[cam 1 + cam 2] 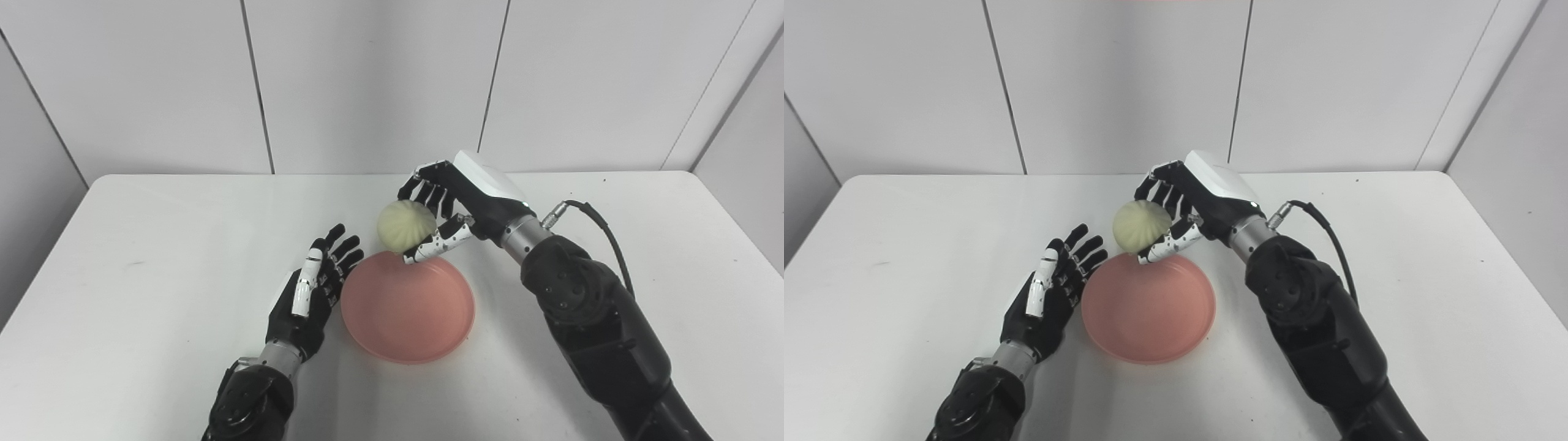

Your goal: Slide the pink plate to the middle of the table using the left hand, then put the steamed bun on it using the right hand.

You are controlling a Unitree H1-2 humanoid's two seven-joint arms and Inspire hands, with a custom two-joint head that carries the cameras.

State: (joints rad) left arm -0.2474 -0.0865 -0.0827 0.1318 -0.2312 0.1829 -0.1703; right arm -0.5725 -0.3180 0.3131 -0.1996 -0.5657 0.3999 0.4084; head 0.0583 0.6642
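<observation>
The right hand (456, 205) is gripping the bun (405, 227), fingers curling over its top and 3 o'clock side while the thumb is pressing beneath. The bun is hanging above the plate's (422, 334) 12 o'clock rim. The plate is sitting mid-table (153, 257). The left hand (309, 294) is resting at the plate's 9 o'clock edge, fingers spread and holding nothing.

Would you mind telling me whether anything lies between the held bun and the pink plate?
Nothing visible does. The right hand holds the pale round steamed bun over the far rim of the empty pink round plate; the open left hand rests beside it.
</observation>
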